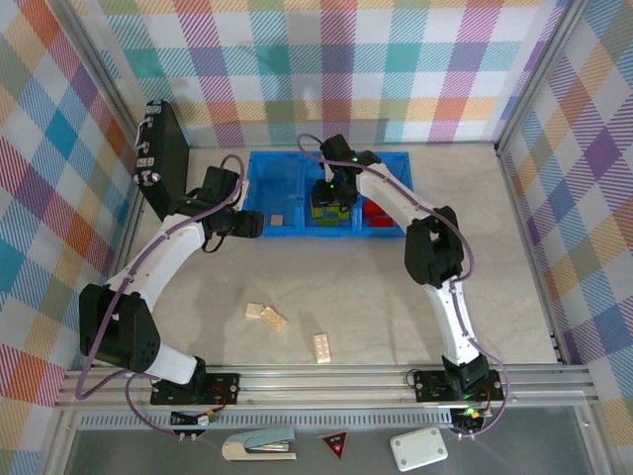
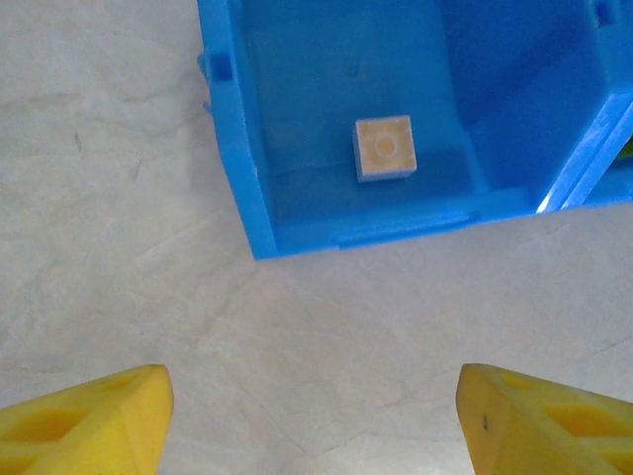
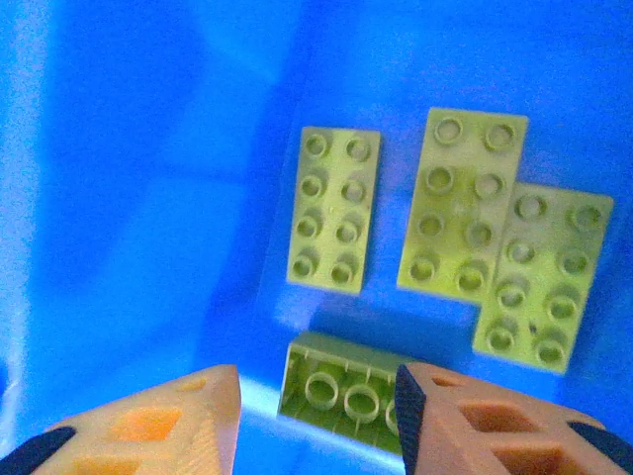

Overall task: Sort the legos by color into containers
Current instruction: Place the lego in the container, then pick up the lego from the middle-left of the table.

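Observation:
The blue tray (image 1: 265, 163) has three containers side by side. The left one (image 2: 237, 148) holds one cream lego (image 2: 385, 148). In the middle one (image 3: 148, 148), three lime green legos (image 3: 334, 208) lie studs up, and another green lego (image 3: 341, 386) lies underside up. The right one holds red legos (image 1: 377, 210). My right gripper (image 3: 317, 381) hangs open over the middle container, the upturned green lego below its fingers and partly behind the right one. My left gripper (image 2: 315, 396) is open and empty over the table, just in front of the left container. Three cream legos (image 1: 265, 315) (image 1: 323, 345) lie on the near table.
A black flat case (image 1: 163, 158) leans at the back left, close to the left arm. On the ledge in front of the arm bases sit a stapler (image 1: 259, 445), a red triangle sign (image 1: 336, 445) and a small white box (image 1: 418, 450). Checkered walls enclose the table.

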Robot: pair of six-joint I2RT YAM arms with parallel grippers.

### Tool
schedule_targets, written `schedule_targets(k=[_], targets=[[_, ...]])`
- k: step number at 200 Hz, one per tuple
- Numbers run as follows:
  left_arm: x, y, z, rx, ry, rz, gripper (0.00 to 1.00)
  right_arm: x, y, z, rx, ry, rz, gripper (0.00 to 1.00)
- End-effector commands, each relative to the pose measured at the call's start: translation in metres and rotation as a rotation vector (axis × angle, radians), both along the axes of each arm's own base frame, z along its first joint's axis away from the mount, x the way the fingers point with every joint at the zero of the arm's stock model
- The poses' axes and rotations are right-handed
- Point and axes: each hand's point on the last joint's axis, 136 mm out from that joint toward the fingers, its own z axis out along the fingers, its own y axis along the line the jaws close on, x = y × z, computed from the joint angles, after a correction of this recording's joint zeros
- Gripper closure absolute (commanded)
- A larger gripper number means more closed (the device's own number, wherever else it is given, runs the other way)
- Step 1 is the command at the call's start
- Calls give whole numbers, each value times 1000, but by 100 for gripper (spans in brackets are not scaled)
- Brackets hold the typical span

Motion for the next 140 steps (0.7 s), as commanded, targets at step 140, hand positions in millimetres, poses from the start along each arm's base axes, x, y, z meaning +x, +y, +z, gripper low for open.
schedule_targets(k=[140], targets=[[-115,-72,-70,-72,394,-60,29,-89,-54,42,16,-42,-23,54]])
